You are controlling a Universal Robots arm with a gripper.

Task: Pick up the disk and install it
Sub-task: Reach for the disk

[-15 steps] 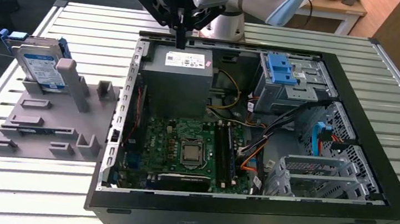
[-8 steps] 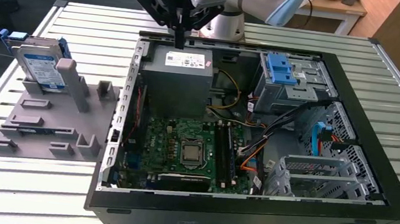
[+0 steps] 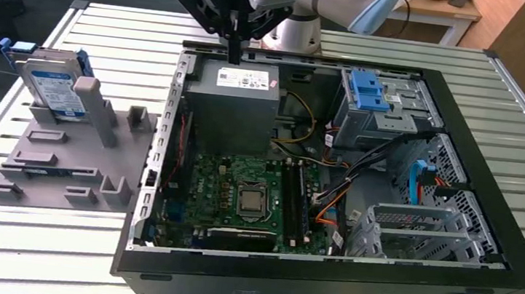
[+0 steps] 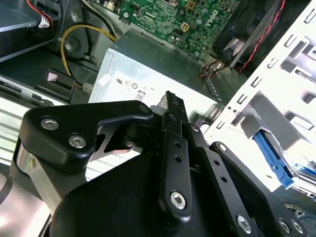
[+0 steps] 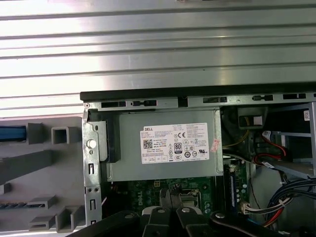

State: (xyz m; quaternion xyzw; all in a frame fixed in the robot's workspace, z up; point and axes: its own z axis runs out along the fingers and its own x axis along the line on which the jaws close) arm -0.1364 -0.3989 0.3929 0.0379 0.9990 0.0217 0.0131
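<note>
Evidently unstarted: gripper (image 3: pixel 236 58) is hovering empty, fingers (image 4: pixel 176 143) pressed together;
disk (image 3: pixel 55 92) is standing, unpicked, at the exterior view's left.

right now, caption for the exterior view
Tool hovers over the power supply box; the disk stands in the grey fixture.

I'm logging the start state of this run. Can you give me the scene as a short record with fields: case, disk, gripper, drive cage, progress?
computer case: open, lying on the slatted table
disk: upright in the grey fixture, to the exterior view's left of the computer case; nothing holds it
gripper: hangs over the power supply box, apart from the disk
drive cage: blue-handled, inside the computer case, to the exterior view's right of the power supply box
progress: disk not yet picked up
</note>
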